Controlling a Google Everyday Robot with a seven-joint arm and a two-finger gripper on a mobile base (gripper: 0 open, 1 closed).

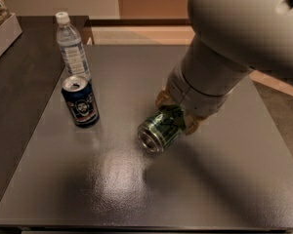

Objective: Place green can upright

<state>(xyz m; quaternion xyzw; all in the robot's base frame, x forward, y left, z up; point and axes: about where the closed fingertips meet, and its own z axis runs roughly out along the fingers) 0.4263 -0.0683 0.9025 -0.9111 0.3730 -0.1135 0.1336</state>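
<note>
Near the middle of the table the green can is tilted, silver end toward the near edge, clamped in the jaws of the gripper. A dark blue can stands upright toward the left edge. Beyond it a water bottle stands near the far left corner.

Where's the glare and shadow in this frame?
Camera view: broad glare patch on the table below-left of the green can; shadow from the arm darkens the table right of the can; the pincer, mid-table, is shut on the can.
</note>
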